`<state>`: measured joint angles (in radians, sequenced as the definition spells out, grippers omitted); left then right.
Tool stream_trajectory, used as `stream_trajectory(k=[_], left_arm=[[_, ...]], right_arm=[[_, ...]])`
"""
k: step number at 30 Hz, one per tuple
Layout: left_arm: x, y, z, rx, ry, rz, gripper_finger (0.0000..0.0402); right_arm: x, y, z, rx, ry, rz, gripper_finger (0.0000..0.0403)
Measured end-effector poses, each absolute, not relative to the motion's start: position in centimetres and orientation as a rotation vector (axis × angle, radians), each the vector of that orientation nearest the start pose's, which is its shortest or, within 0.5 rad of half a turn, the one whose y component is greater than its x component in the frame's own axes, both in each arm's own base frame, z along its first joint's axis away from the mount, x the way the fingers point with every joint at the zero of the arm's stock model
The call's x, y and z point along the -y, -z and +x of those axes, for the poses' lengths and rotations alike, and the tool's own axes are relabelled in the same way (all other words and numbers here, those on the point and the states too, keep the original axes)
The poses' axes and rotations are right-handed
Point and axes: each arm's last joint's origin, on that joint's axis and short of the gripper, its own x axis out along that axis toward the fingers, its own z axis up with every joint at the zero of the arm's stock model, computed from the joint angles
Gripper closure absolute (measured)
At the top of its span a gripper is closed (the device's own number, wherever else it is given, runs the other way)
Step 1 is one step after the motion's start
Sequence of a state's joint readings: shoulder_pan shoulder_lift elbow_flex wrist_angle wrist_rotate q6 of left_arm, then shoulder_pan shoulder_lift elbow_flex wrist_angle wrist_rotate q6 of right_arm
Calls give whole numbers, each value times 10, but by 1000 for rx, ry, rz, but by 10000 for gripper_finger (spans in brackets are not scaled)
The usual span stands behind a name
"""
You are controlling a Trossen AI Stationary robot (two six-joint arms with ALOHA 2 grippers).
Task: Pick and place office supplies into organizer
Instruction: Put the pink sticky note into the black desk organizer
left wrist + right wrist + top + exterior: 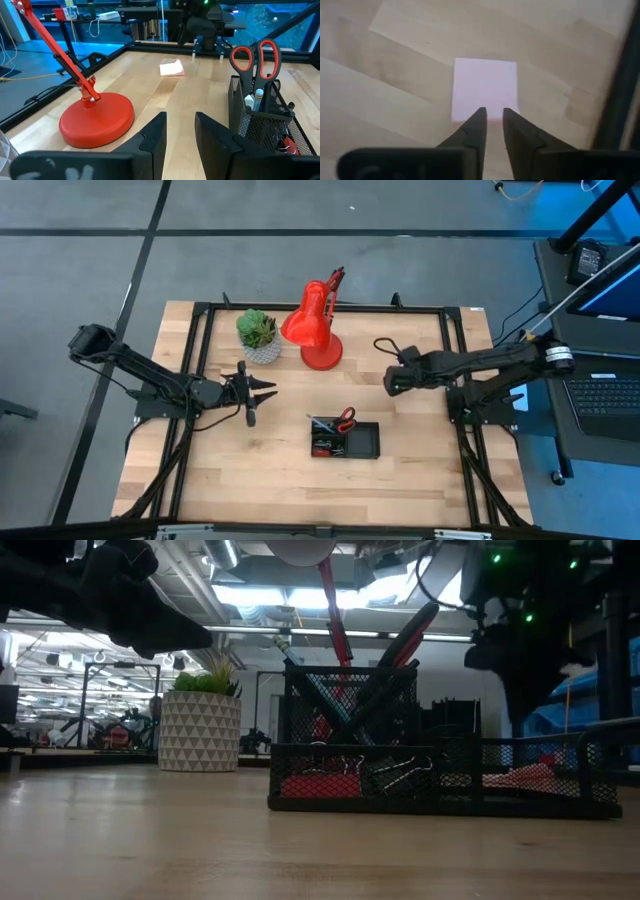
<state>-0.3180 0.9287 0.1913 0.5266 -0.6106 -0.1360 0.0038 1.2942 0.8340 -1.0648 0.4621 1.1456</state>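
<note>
Nearest the low camera we see bare wooden table (pixel 150 850), then the black mesh organizer (pixel 440 775) standing on it. Its tall cup holds red-handled scissors (pixel 255 57) and dark pens (pixel 395 655), upright or leaning; a low front compartment holds black clips (pixel 400 772) and something red we cannot identify.

From above, the organizer (pixel 345 439) sits right of the table's centre, toward the front edge. The red lamp (pixel 318 330) and the potted plant (pixel 259 335) stand behind it.

Right gripper (pixel 493 114): its wrist view looks down on the pink sticky-note pad (pixel 485 87), which lies flat on the wood. The fingertips (pixel 479 116) appear in that view at the pad's near edge, with a narrow gap between them. They do not pinch the pad; we cannot tell whether they touch it. From above, this gripper (pixel 392 383) is right of the lamp base, behind the organizer.

Left gripper (pixel 268 392): over the table left of the organizer, fingers (pixel 155 137) spread a little, nothing between them.
</note>
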Motion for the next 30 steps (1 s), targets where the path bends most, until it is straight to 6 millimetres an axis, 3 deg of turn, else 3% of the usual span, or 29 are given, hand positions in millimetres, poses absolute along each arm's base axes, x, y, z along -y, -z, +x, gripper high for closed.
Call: stream_trajectory(k=[8,22,30], left_arm=[[38,-175,170,-171,-304,-39,306],[38,-175,170,-173,-304,-38,306],[38,-175,170,-174,-304,-37,306]], right_arm=[[31,-180,201,-1024,1051,611,397],[34,-139,182,-1072,1016,724,397],[33,-126,175,-1046,1003,739,400]])
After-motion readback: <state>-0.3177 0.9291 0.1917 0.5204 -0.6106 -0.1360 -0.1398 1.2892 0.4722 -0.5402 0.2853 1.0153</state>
